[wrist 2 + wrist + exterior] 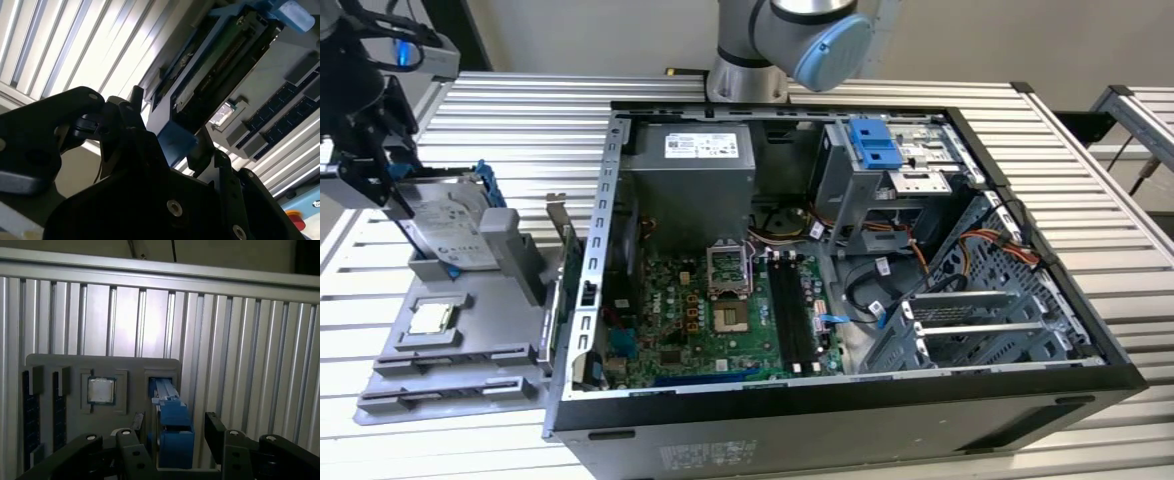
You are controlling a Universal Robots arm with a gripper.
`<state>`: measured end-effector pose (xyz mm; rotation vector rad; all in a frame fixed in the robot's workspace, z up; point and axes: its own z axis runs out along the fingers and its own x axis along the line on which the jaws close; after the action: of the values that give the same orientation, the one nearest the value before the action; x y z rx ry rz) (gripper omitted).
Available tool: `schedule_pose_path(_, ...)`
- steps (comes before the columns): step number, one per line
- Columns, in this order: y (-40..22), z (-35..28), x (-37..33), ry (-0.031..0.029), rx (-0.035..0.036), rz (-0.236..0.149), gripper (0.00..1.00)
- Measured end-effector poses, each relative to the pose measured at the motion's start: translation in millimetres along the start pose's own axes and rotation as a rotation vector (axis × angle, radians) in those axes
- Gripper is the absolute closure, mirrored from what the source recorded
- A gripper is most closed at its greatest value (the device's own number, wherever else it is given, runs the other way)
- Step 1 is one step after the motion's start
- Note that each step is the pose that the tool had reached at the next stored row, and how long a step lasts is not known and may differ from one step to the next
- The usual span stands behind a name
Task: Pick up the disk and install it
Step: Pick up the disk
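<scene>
On the exterior view's left, the disk (447,225) stands in the tray (494,335) — computer case (854,425) beside it.

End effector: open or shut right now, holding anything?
End effector: open, straddling the disk that stands in its grey holder; holding nothing.

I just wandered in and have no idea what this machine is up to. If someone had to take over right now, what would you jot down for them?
Tool: open, with one finger on each side of the disk. In the first wrist view a gap shows on one side.
Disk: stands on edge in its slot in the grey holder, at the exterior view's left, beside the open computer case.
Done: the tool is in place around the disk.
Left: the disk is not yet gripped, lifted or installed in the case.
</scene>
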<state>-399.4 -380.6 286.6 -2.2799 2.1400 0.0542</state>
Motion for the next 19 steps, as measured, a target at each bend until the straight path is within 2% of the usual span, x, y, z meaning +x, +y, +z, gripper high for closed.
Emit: schedule_pose_path(19, 0.0, 2.2, 0.1, 0.0000, 0.0000, 0.000, 0.00)
